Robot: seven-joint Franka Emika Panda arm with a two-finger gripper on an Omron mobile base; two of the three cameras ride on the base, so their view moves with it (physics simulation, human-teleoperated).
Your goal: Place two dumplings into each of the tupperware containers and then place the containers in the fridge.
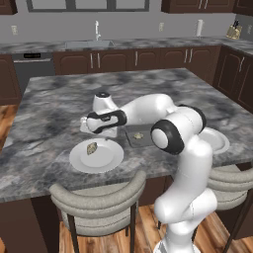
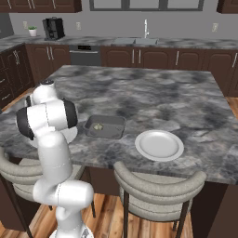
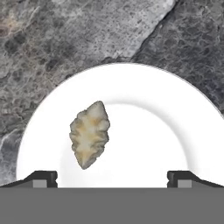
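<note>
I had the island counter (image 1: 59, 99) in front of the base, with the arm bent low over its near left part. A white plate (image 1: 109, 159) sat close to the near edge there, and a dark grey container (image 1: 132, 139) lay just beside it to the right; a second white plate (image 2: 159, 145) rested further right. One dumpling (image 2: 98, 126) lay in the grey container. Another dumpling (image 3: 89, 134) lay on the near plate, left of its centre, long axis roughly upright in the hand view. The gripper (image 3: 112, 177) hung above that plate, released, jaws at full spread, nothing held. In my judgement the step was picking this dumpling: I needed to shift the hand left until the piece sat between the fingertips (image 3: 43, 177), descend vertically, then close across its narrow width.
</note>
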